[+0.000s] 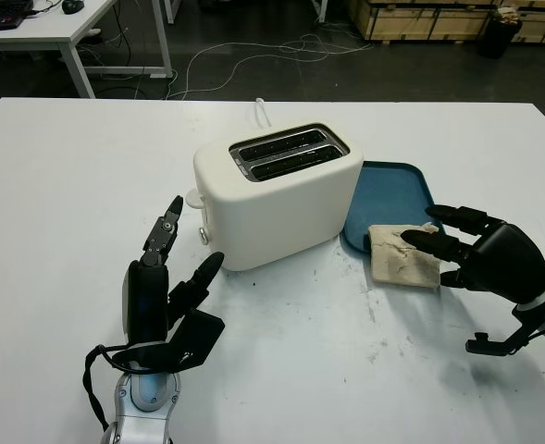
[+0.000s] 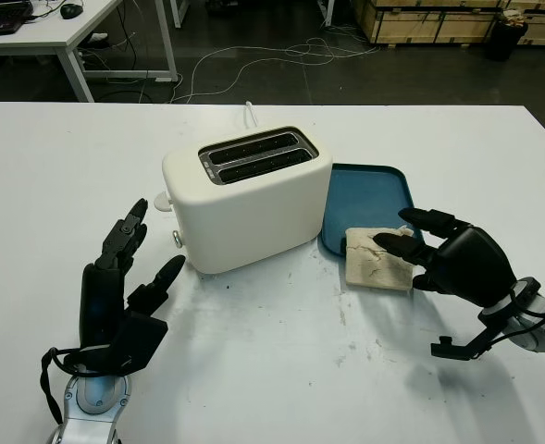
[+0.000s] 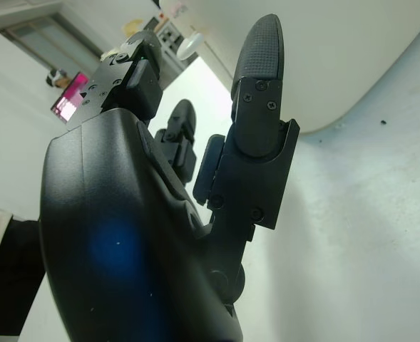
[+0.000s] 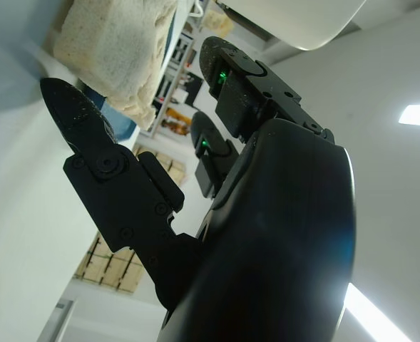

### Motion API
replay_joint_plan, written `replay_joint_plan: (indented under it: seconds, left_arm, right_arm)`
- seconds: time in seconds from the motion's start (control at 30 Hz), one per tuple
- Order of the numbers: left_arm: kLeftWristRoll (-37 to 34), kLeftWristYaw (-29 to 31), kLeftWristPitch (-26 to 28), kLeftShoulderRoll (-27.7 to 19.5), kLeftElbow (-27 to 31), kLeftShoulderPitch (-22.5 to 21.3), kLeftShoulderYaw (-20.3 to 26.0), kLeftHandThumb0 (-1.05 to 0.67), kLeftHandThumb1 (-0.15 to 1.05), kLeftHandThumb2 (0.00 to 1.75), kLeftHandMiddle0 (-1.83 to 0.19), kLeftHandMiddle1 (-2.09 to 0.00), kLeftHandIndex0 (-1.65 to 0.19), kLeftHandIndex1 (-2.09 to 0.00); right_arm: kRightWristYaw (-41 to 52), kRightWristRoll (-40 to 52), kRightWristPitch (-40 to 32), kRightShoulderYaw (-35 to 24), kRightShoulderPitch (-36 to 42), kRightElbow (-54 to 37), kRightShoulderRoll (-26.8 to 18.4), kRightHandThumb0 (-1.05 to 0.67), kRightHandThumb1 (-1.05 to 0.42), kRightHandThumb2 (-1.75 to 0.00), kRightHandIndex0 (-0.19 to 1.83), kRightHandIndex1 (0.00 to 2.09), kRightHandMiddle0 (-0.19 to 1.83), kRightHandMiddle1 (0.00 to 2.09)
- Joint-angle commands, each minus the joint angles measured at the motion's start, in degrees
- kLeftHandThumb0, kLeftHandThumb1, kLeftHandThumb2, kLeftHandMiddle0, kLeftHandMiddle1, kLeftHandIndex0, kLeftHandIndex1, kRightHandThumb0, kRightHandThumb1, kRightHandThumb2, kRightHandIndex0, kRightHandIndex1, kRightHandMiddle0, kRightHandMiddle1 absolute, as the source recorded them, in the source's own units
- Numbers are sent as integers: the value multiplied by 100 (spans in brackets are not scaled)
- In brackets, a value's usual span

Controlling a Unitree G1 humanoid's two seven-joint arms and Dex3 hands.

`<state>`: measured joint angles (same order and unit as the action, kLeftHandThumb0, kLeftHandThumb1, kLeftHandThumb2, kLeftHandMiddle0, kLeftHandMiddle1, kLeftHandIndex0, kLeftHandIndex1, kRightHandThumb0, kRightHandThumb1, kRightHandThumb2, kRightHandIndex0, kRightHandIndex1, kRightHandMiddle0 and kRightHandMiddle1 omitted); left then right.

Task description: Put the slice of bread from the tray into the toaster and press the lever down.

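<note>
A cream two-slot toaster [image 1: 277,192] stands mid-table, its slots empty and its lever knob [image 1: 203,236] on the end facing my left hand. Right of it lies a blue tray [image 1: 390,199]. The pale slice of bread [image 1: 402,256] hangs over the tray's near edge onto the table. My right hand [image 1: 457,245] is open just right of the bread, with fingertips [image 1: 418,240] over the slice's right edge. In the right wrist view the bread [image 4: 113,46] sits just beyond the fingers. My left hand [image 1: 175,254] is open, raised in front of the toaster's lever end.
A white table [image 1: 87,166] carries everything; a white cord [image 1: 261,111] trails behind the toaster. Beyond the far edge are a dark floor with cables [image 1: 244,55], another white desk [image 1: 59,32] at the back left and wooden crates [image 1: 429,18] at the back right.
</note>
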<state>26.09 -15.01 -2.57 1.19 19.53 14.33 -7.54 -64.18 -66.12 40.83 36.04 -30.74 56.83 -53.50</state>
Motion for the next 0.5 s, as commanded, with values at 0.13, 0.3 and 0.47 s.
replay_joint_plan:
  seconds: [0.13,0.3,0.47]
  left_arm:
    - [2,28,15,-14,58,-30,2,-61,92,22,-46,-1,-35,0]
    - [19,2,-4,-11,46,-23,-2,-62,92,22,-46,-1,-35,0]
    - [-5,13,11,-2,74,3,4,-62,92,22,-46,-1,-35,0]
  right_arm:
    - [-86,-127,-172,289,-80,257,199,-45,-42,0,56,0,71,2]
    - [-28,-79,-169,417,-135,275,248,-45,-43,-1,52,0,69,0]
    - [-179,-100,-153,531,-187,330,343,-46,-44,0,50,0,66,1]
